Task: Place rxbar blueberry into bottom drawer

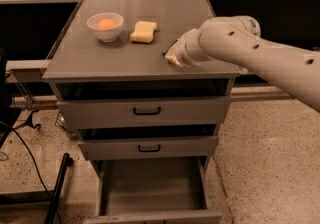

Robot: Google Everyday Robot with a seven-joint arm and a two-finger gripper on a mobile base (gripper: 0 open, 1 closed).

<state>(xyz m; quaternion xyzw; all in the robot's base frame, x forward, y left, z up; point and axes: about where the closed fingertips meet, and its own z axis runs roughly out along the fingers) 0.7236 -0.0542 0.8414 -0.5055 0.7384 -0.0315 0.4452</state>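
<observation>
Grey metal cab. top (115, 53): gripper (173, 59) by flat dark rxbar blueberry (164, 54).

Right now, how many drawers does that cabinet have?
3: the top drawer, the middle drawer beneath it, and the bottom drawer, pulled open. None looks hidden. The gripper is down at the right of the cabinet top.

You can see only a tiny dark bit of the rxbar blueberry (164, 53). It lies on the cabinet top, right by the gripper (172, 59), which hides the rest. The bottom drawer (150, 188) is pulled out, grey inside.
</observation>
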